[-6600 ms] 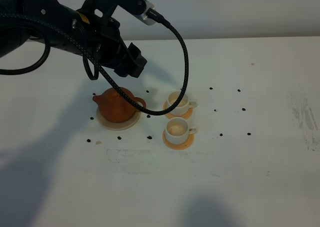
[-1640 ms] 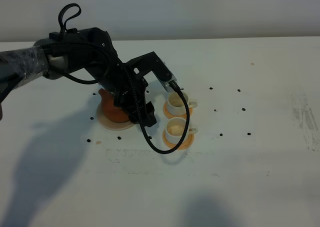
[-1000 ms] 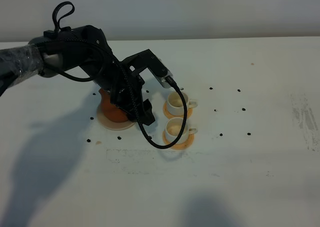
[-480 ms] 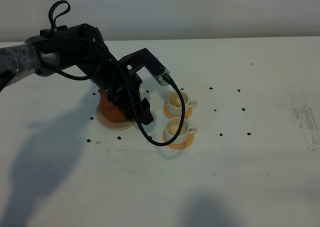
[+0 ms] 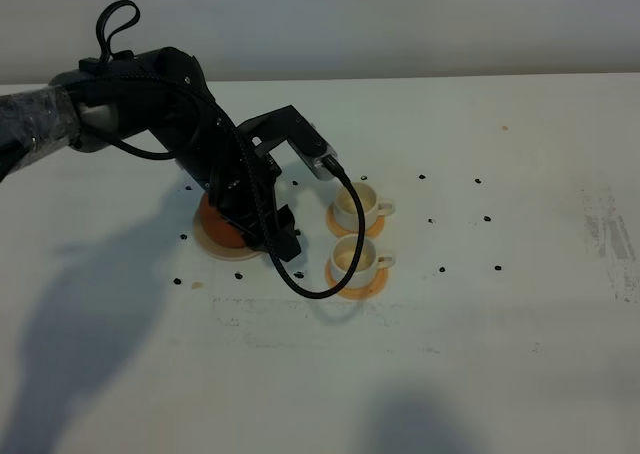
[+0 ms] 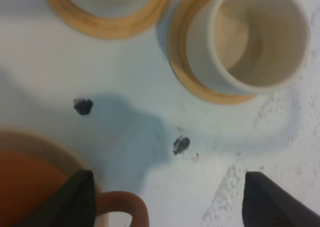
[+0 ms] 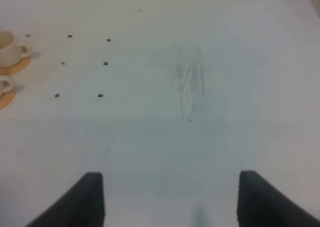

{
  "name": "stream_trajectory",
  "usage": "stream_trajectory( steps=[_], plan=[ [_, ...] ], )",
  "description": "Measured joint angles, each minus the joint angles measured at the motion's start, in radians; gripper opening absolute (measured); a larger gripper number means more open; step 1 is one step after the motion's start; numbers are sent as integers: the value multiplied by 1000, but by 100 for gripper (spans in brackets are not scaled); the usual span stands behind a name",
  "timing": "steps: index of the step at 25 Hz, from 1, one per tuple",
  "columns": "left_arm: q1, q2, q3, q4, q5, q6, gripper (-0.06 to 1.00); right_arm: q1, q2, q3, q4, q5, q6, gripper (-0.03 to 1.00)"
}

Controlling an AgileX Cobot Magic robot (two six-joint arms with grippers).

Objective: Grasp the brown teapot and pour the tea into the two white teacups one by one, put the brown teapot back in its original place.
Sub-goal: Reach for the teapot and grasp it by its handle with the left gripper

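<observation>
left of centre in the high view, the brown teapot point(image 5: 214, 220) sits on its saucer point(image 5: 228, 251), half hidden by the left gripper point(image 6: 172, 207). its jaws stand wide around the handle point(image 6: 122, 208), not clamped. the two white teacups point(image 5: 357, 207) stand just right of the pot. the right gripper point(image 7: 167, 202) gapes, holding nothing, above the worktop point(image 7: 200, 112).

Orange coasters point(image 5: 352, 288) and black marks point(image 5: 441, 270) dot the white table point(image 5: 500, 354).

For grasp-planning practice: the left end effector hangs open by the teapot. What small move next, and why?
Probably nudge the left end effector sideways to centre on the loop handle of the brown teapot: its jaws stand open, and the handle lies close beside one finger.
</observation>
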State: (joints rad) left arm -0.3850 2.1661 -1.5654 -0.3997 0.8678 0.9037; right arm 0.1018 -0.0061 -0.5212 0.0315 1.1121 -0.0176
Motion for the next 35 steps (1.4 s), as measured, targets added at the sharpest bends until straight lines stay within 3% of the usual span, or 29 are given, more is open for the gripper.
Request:
stream_trajectory(
  steps=[21,35],
  plan=[
    [5,-27,-9,76,61,-1,60,0,0,0,0,0,0,54],
    [5,-28,-9,75,48,12,60,0,0,0,0,0,0,54]
  ],
)
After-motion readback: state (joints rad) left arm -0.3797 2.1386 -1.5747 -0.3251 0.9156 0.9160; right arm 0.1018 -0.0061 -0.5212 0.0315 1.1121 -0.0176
